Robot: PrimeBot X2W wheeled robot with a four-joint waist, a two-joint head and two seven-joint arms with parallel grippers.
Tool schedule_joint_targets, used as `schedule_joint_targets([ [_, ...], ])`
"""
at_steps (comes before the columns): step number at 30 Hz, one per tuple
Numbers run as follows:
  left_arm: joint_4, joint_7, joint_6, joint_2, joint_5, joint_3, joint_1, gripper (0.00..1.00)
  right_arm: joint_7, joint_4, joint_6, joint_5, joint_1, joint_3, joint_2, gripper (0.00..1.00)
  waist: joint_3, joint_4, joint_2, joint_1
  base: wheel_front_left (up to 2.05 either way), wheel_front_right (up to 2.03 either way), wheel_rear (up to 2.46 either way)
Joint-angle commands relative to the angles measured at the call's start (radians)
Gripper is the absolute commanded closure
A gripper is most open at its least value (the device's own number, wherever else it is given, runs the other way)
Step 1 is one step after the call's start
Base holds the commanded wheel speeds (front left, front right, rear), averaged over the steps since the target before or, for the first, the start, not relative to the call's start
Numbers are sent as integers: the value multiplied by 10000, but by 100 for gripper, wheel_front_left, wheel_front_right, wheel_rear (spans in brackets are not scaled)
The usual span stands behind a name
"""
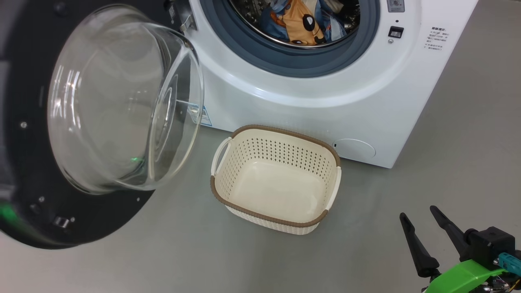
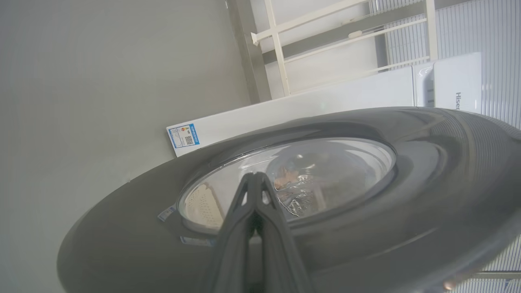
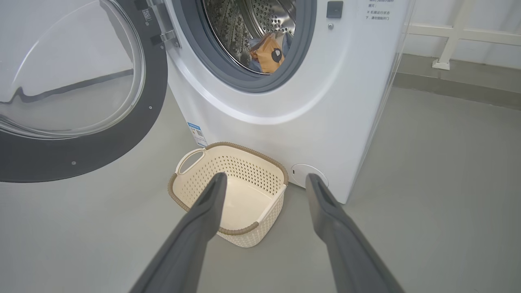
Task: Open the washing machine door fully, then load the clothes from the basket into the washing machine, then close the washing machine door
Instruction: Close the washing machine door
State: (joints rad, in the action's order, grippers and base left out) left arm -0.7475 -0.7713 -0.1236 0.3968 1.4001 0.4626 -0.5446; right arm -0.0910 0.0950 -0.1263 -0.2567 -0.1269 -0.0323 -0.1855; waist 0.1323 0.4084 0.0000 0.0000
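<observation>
The washing machine (image 1: 325, 101) stands with its door (image 1: 24, 195) swung open to the left, the glass bowl (image 1: 122, 106) facing me. The clothes (image 1: 301, 20) lie inside the drum, blue and orange; they also show in the right wrist view (image 3: 266, 55). The cream basket (image 1: 285, 131) sits on the floor before the machine with nothing in it. My right gripper (image 1: 418, 212) hangs open at the lower right, well back from the basket (image 3: 244, 146), its fingers (image 3: 211, 203) wide apart. My left gripper (image 2: 255, 176) is shut, tips close to the door's outer face (image 2: 386, 228); contact cannot be told.
Grey floor lies open to the right of the machine (image 3: 447, 183). A white rail frame (image 3: 447, 53) stands by the back wall. A round lower cover (image 1: 354, 148) sits on the machine's front just behind the basket. A blue label (image 2: 184, 136) marks its side.
</observation>
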Motion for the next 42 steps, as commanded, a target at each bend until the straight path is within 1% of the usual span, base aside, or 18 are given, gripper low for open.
schedule_joint_targets([
  [1, 635, -428, -70, 377, 94, -2, 135, 100, -4, 246, -44, -175, 271, -218, -141, 0, 26, -9, 0, 0, 0, 0, 0],
  [7, 1558, -1034, -70, 196, 185, -319, 507, 100, 4, 258, -44, -167, 275, -201, -87, 0, 71, -23, 0, 0, 0, 0, 0],
  [13, 2587, -1764, -70, -133, 565, -531, 850, 100, 68, 199, -44, -169, 317, -231, -33, 0, 67, -94, 0, 0, 0, 0, 0],
  [18, 3919, -2409, -70, -430, 699, -989, 1194, 100, 149, 156, -44, -174, 321, -206, 4, 0, 77, -142, 0, 0, 0, 0, 0],
  [22, 4837, -2726, -40, -683, 660, -1380, 1468, 100, 170, 117, -44, -164, 349, -205, 57, 0, 97, -167, 0, 0, 0, 0, 0],
  [25, 5309, -2828, 40, -914, 633, -1614, 1606, 100, 205, 88, -44, -162, 429, -254, 90, 0, 113, -226, 0, 0, 0, 0, 0],
  [33, 6048, -2887, 251, -1755, 903, -2025, 1699, 100, 391, -48, -44, -196, 533, -316, 197, 0, 106, -540, 0, 0, 0, 0, 0],
  [35, 6131, -2852, 238, -1883, 837, -2155, 1688, 100, 442, -65, -44, -195, 591, -306, 221, 0, 144, -659, 0, 0, 0, 0, 0],
  [42, 6172, -2355, 144, -2594, 584, -2568, 1510, 100, 621, -177, -44, -220, 791, -227, 417, 0, 252, -1192, 0, 0, 0, 0, 0],
])
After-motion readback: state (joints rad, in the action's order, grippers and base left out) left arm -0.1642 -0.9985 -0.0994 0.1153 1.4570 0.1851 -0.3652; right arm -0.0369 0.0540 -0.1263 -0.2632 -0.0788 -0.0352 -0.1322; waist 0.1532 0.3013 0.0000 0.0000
